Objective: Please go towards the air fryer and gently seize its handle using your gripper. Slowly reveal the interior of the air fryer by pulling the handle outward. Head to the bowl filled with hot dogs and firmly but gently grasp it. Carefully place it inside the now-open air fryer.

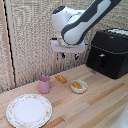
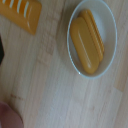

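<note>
Two blue-tipped fingers (image 1: 76, 56) of the gripper (image 1: 70, 55) hang apart, empty, above the bowl (image 1: 79, 87) of hot dogs (image 1: 78, 85) on the desk (image 1: 95, 105).

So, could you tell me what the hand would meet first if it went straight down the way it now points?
Most likely bare wooden table between the orange block and the bowl of hot dogs. The hand hangs above them, fingers down; depth is unclear, so it could clip the bowl's rim.
</note>
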